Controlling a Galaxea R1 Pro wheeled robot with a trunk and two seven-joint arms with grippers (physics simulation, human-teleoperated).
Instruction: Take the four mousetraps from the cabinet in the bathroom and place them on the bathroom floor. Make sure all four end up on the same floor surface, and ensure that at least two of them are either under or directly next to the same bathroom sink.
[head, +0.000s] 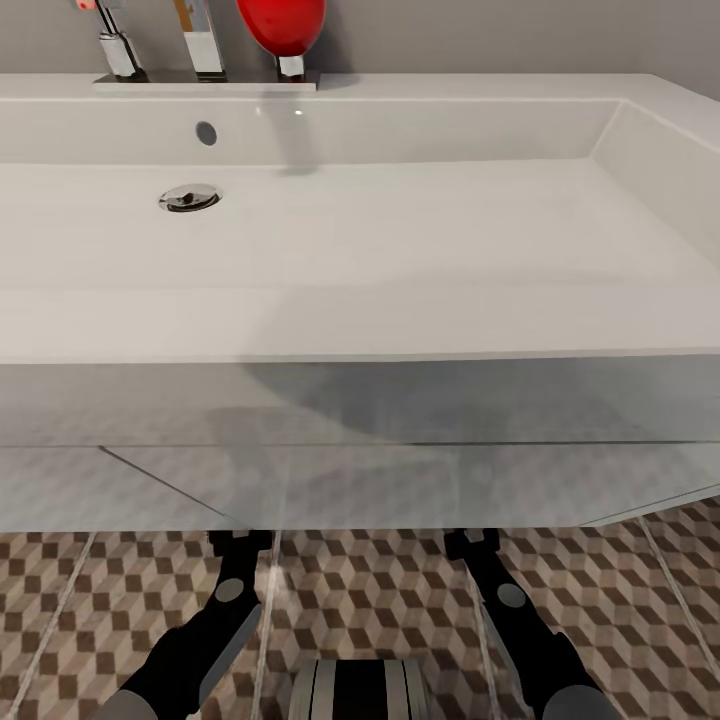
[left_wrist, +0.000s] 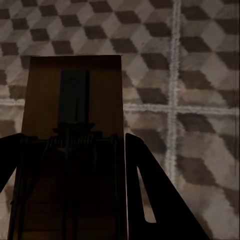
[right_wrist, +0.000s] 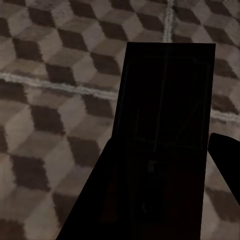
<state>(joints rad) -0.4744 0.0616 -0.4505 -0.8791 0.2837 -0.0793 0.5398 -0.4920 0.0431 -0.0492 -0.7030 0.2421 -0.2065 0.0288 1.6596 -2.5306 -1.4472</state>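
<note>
Two mousetraps show, one pinched in each gripper: left (left_wrist: 70, 165) holds one trap (left_wrist: 72, 100), right (right_wrist: 165, 200) another (right_wrist: 167, 100). Both arms reach under the one sink (head: 400, 330), above the tiled floor (head: 100, 590).

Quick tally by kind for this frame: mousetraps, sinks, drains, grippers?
Mousetraps: 2, one in the left gripper (trap), one in the right gripper (trap)
Sinks: 1
Drains: 1
Grippers: 2
Total: 6

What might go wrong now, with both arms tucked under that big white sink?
The sink hides both gripper tips from the head camera, so lowering is half blind. Each gripper seems to hold a mousetrap (left, right) above the tiled floor; released from up there, one might flip or bounce away. Lifting an arm could knock the sink's underside.
</note>
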